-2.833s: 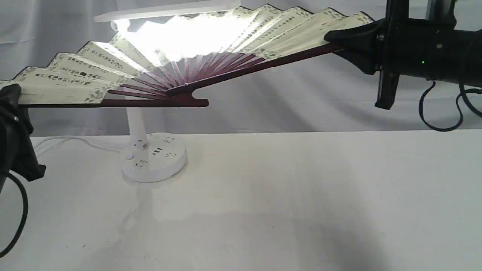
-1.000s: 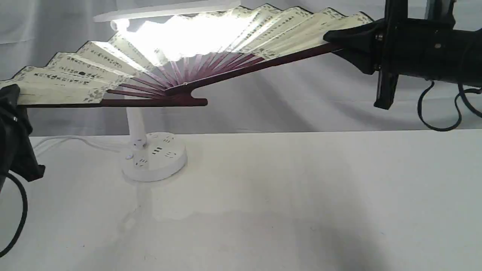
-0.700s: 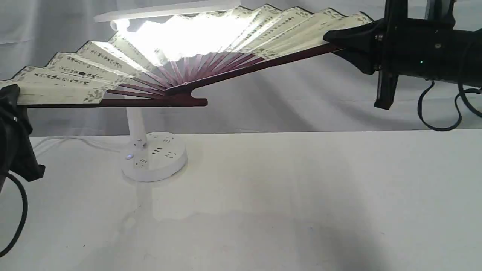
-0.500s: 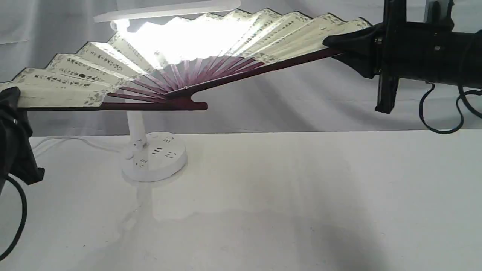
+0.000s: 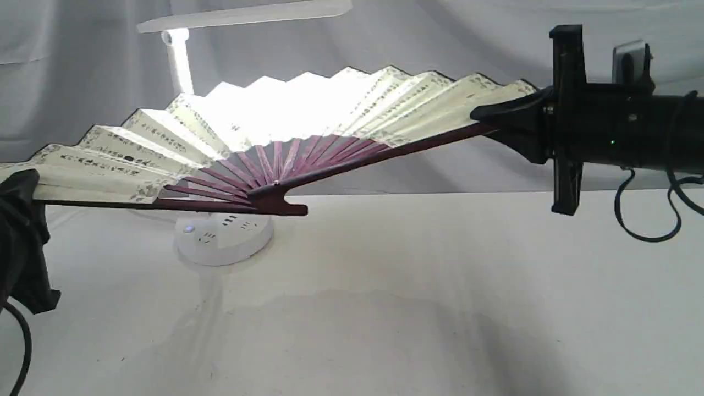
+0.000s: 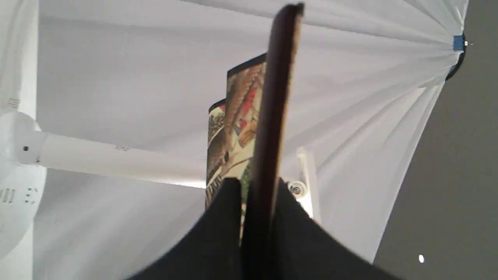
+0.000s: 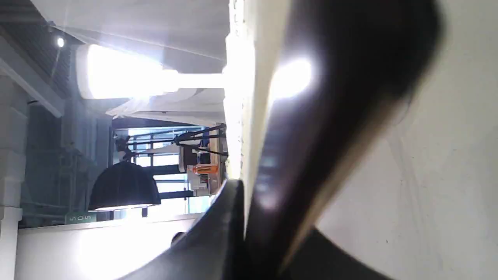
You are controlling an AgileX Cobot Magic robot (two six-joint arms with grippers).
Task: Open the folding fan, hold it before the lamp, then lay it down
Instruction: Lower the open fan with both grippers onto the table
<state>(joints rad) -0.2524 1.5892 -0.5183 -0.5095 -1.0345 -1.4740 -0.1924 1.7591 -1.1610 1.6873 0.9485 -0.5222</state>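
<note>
1. My left fingers are shut on the left guard of the folding fan. My right fingers clamp its right guard the same way, and dark wood fills the gap in each pair.
2. The fan has dropped. Half a second ago its leaf covered the light bar of the lamp; now the leaf's top edge sits below that bar, lit from behind.
3. The pivot hangs in front of the lamp's round base, still well above the table.
4. I judge that the showing is done and the laying-down has begun. The fan is spread fully open.
5. My right arm reaches in level from the right with the right gripper held high. My left gripper sits lower at the far left, so the fan slopes up to the right.
</note>
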